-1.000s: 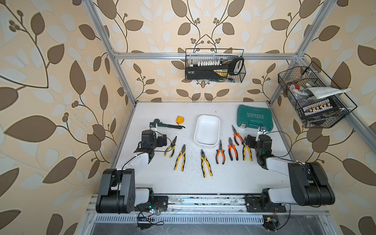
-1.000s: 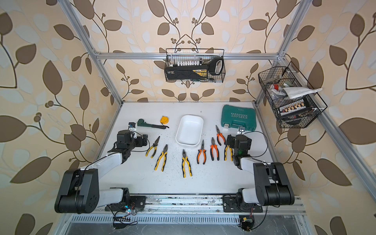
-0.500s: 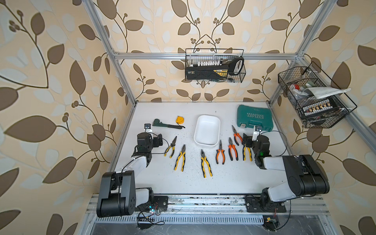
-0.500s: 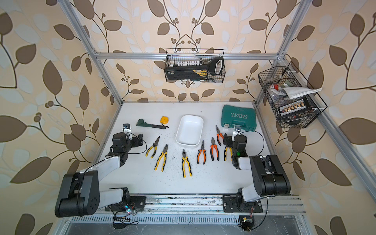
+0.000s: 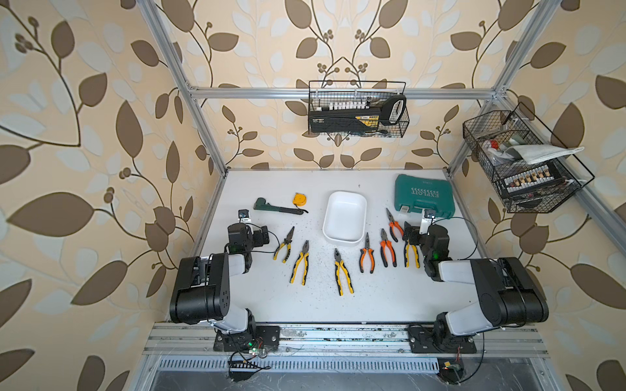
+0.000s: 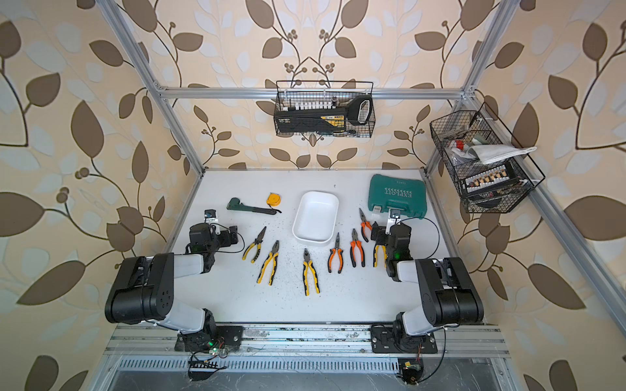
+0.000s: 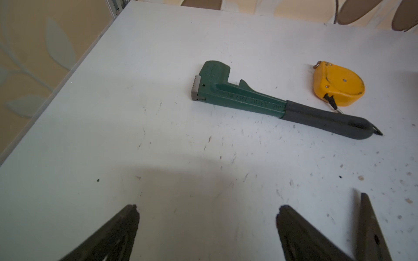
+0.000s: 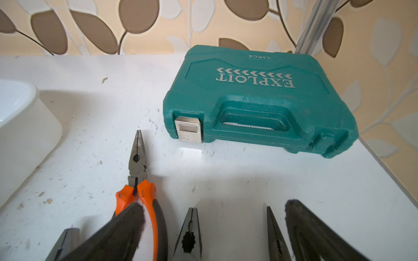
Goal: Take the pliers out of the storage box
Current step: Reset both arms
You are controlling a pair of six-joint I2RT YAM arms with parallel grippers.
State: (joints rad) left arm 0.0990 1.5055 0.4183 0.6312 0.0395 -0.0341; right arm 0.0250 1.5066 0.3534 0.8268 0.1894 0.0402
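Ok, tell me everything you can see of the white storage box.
The storage box is a white, smooth, plastic-looking tub, rounded-rectangle, shallow-walled, upright and empty. It rests on the table about mid-depth, long side running away from the robot, slightly skewed. The nearest orange-handled pliers point at its near corner, seemingly just apart.

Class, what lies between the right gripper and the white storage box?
Three orange-handled pliers lie between the right gripper and the storage box; both top views show them.
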